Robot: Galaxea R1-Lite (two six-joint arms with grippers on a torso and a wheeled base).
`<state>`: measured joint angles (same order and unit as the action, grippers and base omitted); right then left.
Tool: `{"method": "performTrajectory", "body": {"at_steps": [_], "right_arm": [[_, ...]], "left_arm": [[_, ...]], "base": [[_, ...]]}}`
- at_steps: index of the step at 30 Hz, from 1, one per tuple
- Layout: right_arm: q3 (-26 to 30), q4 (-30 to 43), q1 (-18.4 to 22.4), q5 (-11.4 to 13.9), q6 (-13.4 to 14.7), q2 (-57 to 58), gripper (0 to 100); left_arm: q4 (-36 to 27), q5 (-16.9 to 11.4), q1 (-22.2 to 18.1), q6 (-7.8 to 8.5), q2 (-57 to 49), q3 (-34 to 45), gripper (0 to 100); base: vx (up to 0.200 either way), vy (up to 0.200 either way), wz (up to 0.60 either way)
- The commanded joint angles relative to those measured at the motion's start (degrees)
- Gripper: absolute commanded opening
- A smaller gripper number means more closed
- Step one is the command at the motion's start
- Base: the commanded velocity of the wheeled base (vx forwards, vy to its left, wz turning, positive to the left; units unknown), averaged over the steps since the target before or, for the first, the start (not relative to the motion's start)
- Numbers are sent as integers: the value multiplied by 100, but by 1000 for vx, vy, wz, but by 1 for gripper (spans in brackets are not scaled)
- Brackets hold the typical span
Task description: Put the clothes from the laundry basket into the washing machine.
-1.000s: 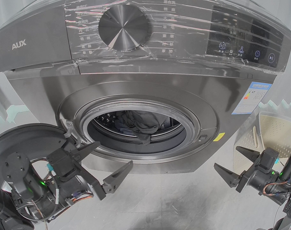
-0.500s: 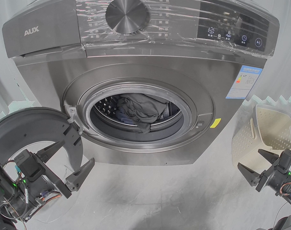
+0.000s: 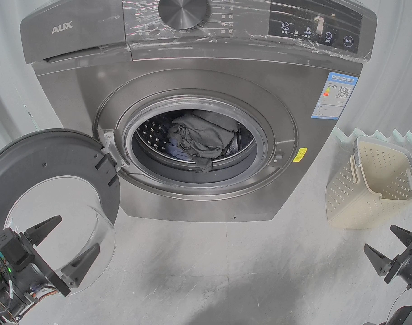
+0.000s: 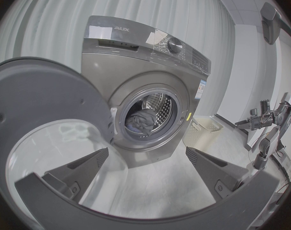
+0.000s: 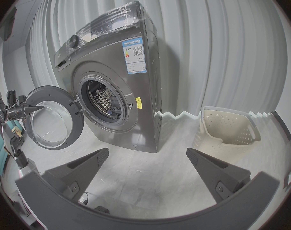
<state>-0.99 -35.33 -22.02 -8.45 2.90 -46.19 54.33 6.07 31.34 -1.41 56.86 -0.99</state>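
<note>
Clothes [image 3: 201, 136] lie bundled in the drum of the washing machine [image 3: 206, 68], a dark grey heap at the mouth of the opening with one fold drooping over the inner rim. The round door [image 3: 52, 159] stands swung wide on the machine's left side. The cream laundry basket [image 3: 373, 186] sits tilted on the grey floor [image 3: 224, 267], to the right of the machine and apart from it. The left gripper [image 3: 78, 232] hangs low in front of the door's glass, its fingers spread wide with nothing between them. The right gripper [image 3: 380, 237] hangs low near the basket without touching it, its fingers likewise spread
</note>
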Motion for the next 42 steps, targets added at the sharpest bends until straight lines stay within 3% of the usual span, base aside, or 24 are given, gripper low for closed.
{"method": "performTrajectory", "body": {"at_steps": [1, 5, 13, 14, 16, 17, 20, 22, 25, 26, 31, 36, 38, 40, 42], "right_arm": [[99, 1028, 549, 27, -44, 1798, 100], [99, 1467, 743, 45, -53, 2527, 100], [99, 2074, 1156, 54, -62, 3389, 100], [99, 2311, 1252, 63, -62, 3643, 100], [99, 2373, 1261, 71, -62, 3714, 100], [99, 2777, 1340, 71, -70, 4048, 100], [99, 3120, 1349, 1, 35, 4083, 100], [99, 3120, 1358, -140, 61, 4083, 100], [99, 3129, 1367, -658, 0, 4074, 100], [99, 3129, 1367, -860, 9, 4074, 100], [99, 3120, 1367, -1045, 79, 4074, 100], [99, 3120, 1507, -1370, 26, 4065, 100], [99, 3137, 1868, -1309, -150, 4144, 100], [90, 3164, 2298, -983, -536, 4470, 100], [90, 3155, 2254, -579, -712, 4619, 100]], "left_arm": [[-1056, -36, -541, -17, -1467, 99, 100], [-1760, -124, -963, -17, -2196, 99, 100], [-3052, -572, -1737, -87, -3603, 99, 100], [-3412, -783, -1921, -87, -4007, 99, 100], [-3491, -836, -1965, -87, -4095, 99, 100], [-3851, -1099, -2194, -105, -4508, 99, 100], [-4379, -1196, -2440, -105, -4947, 99, 100], [-4757, -1152, -2598, -70, -5176, 99, 100], [-5047, -1143, -2871, -26, -5255, 99, 100], [-5055, -1249, -3222, -61, -5466, 99, 100], [-5055, -1284, -3248, -87, -5510, 99, 100], [-5135, -1170, -3231, 115, -5527, 99, 100], [-5135, -1082, -3231, 159, -5536, 99, 100], [-5135, -1073, -3231, 168, -5536, 99, 100], [-5143, -1134, -3231, 203, -5545, 99, 100]], "base": [[0, 0, 0], [-150, 0, 0], [-75, 0, 0], [0, 0, 0], [-200, 0, 0], [-200, 0, 0], [-200, 0, 0], [0, 0, 0], [0, 0, 0], [0, 0, 0], [0, 0, 0], [0, 0, 0], [0, 0, 0], [0, 0, 0], [0, 0, 0]]}}
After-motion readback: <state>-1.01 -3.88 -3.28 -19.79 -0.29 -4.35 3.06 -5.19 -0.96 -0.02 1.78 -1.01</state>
